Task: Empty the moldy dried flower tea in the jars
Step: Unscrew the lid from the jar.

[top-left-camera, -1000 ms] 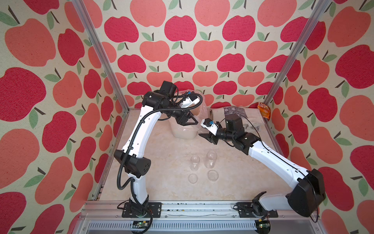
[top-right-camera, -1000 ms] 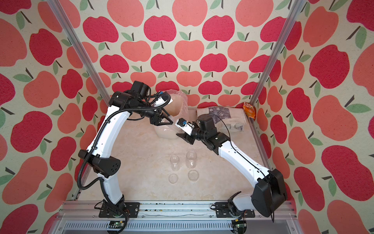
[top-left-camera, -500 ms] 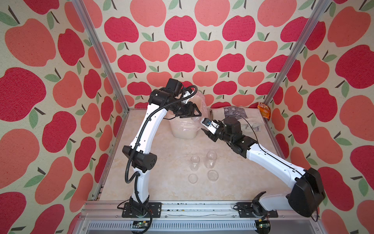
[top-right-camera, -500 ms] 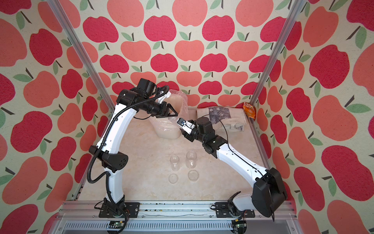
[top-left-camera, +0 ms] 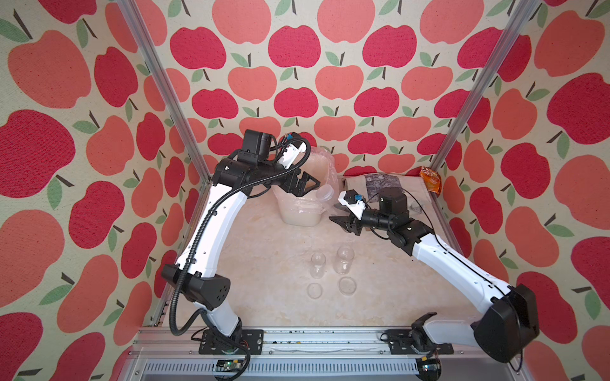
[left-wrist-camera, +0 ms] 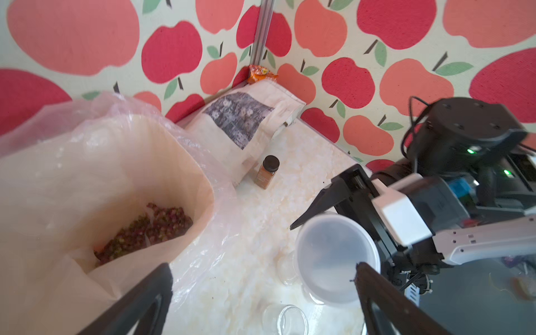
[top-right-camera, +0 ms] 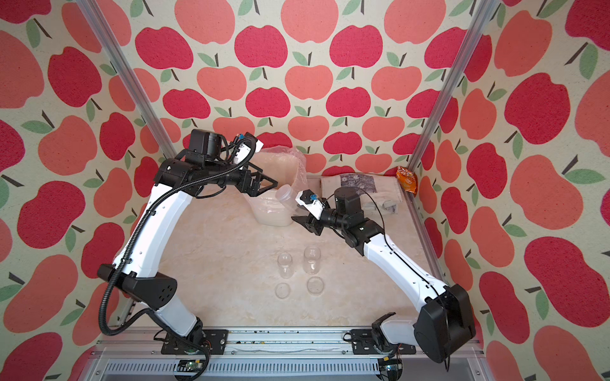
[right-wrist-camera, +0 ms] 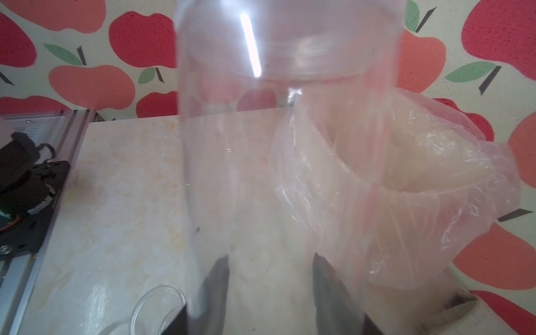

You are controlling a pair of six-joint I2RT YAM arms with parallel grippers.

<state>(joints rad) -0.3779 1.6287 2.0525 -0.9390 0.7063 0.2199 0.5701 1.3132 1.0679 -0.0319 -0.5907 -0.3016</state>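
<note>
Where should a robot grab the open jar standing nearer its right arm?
Probably grip the jar around its round wall, mid-height, jaws straddling it, coming from the right arm's side. It stands upright, the other jar sits close on its left, and a lid lies nearer the robot's base, so that side looks free.

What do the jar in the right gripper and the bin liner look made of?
The jar in the right gripper: probably clear rigid plastic, possibly glass; see-through wall with a sharp glossy highlight. The bin liner: thin translucent plastic film, faintly pink, crinkled and hanging in loose folds.
</note>
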